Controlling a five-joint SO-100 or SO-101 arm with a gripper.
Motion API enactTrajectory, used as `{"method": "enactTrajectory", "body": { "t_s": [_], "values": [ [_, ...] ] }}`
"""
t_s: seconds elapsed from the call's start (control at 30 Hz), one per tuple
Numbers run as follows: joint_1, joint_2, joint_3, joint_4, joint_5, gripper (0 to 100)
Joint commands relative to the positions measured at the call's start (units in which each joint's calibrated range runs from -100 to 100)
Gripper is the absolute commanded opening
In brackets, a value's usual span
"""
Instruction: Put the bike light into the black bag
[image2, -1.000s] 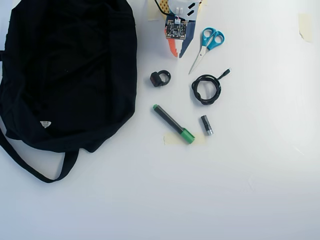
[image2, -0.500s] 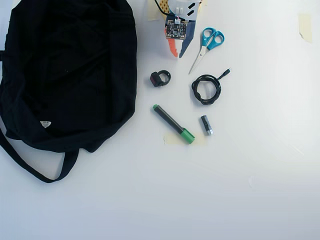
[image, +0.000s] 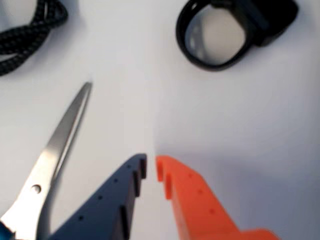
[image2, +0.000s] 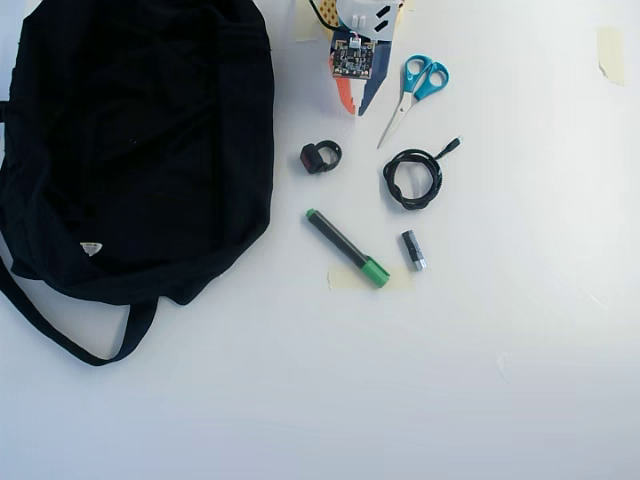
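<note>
The jaws stood nearly closed and empty above the worktop (image2: 480, 380), the bike light (image2: 319, 157) lying beside the black bag (image2: 130, 150)

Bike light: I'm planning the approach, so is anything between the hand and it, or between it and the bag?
Nothing visible. Overhead, bare table separates the hand from the light, and the light from the bag. The scissors lie to the right, off the path.
</note>
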Motion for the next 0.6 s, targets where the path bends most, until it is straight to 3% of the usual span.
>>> {"method": "enactTrajectory", "body": {
  "t_s": [0.0,0.57],
  "values": [
    [-2.22,2.57,-6.81,-3.96,0.30,2],
    [-3.64,48.63,-46.88,-41.86,-0.12,2]
  ]
}}
